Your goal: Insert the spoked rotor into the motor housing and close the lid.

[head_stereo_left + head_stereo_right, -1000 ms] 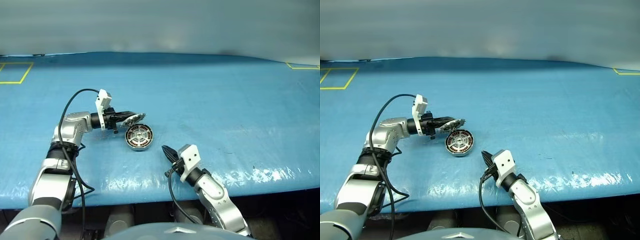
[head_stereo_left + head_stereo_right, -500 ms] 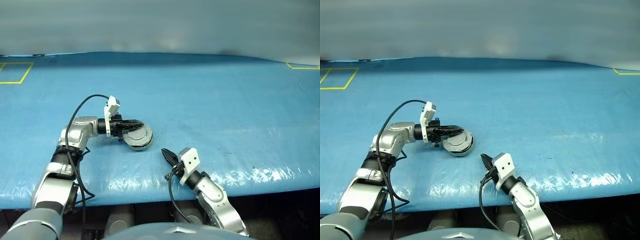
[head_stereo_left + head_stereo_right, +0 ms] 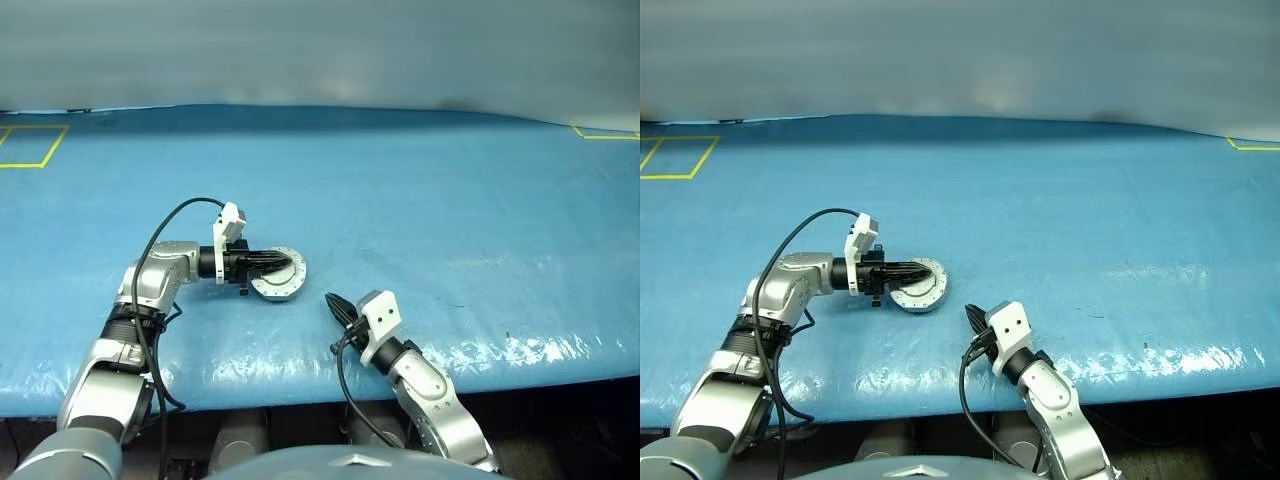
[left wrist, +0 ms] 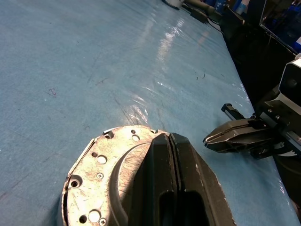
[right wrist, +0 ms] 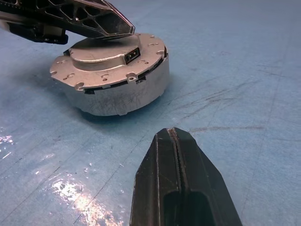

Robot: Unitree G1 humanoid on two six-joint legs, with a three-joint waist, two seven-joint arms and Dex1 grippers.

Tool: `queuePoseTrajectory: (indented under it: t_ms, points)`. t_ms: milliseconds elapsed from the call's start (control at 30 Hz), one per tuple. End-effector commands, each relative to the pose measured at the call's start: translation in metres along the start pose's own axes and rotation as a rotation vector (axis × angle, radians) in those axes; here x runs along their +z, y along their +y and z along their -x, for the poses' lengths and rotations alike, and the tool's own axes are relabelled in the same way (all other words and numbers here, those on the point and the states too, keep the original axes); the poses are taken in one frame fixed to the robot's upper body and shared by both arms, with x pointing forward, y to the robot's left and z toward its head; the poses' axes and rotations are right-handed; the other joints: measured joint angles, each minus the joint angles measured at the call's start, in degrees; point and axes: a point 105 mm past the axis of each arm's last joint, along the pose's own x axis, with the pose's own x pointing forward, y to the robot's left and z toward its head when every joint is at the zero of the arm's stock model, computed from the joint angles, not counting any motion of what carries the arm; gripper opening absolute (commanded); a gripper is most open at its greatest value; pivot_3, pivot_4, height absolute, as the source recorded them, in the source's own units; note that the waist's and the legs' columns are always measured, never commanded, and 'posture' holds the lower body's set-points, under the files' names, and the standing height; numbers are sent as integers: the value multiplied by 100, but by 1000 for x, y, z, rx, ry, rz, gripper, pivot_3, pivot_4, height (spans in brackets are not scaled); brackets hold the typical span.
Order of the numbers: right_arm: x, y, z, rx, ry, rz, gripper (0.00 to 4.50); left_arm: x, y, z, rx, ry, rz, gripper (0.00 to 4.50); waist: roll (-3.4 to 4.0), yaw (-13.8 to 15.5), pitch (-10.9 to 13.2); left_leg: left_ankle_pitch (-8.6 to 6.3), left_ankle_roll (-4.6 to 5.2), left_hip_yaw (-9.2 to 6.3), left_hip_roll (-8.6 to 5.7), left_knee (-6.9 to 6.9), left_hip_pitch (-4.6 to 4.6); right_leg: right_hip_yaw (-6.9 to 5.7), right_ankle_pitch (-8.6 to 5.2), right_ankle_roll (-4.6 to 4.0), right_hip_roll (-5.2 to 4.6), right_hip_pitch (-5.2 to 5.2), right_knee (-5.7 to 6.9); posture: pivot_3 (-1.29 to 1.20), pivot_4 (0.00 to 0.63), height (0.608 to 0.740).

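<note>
Where the blue tarpaulin-covered table (image 3: 450, 200) meets its near edge, the right gripper (image 3: 337, 305) hangs just above the surface, its two black fingers (image 5: 181, 188) pressed tight together with nothing between them; it points up the table toward the motor housing (image 5: 122, 96), near it but not touching, with a strip of bare blue cover between the tips and the grey wall. Just beyond sits that housing — a squat silver-grey puck resting flat on the cover, left of the table's middle; the lid (image 4: 101, 165) lies down on top of it, a thin disc with small holes, screws and a notched rim, a raised round centre and a small black connector socket showing on its upper face. A narrow dark seam runs between lid and housing wall in the right wrist view; whether it is fully seated I cannot tell. Reaching in from the left, the left gripper (image 3: 288, 262) lies nearly level over the lid, fingers (image 4: 169, 188) closed flat against each other and empty, the tips over the raised centre — touching it or a hair above, I cannot say. Farther back, yellow tape lines (image 3: 30, 150) mark the cover's far left corner; another yellow mark (image 3: 605, 132) sits at the far right.
</note>
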Motion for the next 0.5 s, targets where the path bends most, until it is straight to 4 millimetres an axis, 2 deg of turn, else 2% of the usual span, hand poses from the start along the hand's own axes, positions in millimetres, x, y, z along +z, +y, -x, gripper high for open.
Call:
queuePoseTrajectory:
  t_ms: [33,233,333,500]
  points:
    - [37,-2,2,21,-64,-6,0,28,-4,11,82,-159,-94,23,-1,-11,1,0,0,0,0,0,-2,1,0,1,0,-2,0,0,150,740]
    - [56,-15,-3,-31,-12,61,0,41,-16,29,254,-283,-258,23,-2,31,0,1,-1,-3,2,1,-4,-4,1,2,-1,-3,0,0,150,740]
    - [60,-18,-12,-39,33,105,578,32,-21,39,385,-278,-384,0,-1,23,0,0,-1,1,0,-1,-4,1,2,1,-5,-4,-4,0,150,740]
    - [71,-9,-31,17,47,130,2206,17,-36,50,508,-361,-404,0,-1,41,1,1,-1,1,-2,-1,-5,-2,3,1,-9,-5,-5,0,150,740]
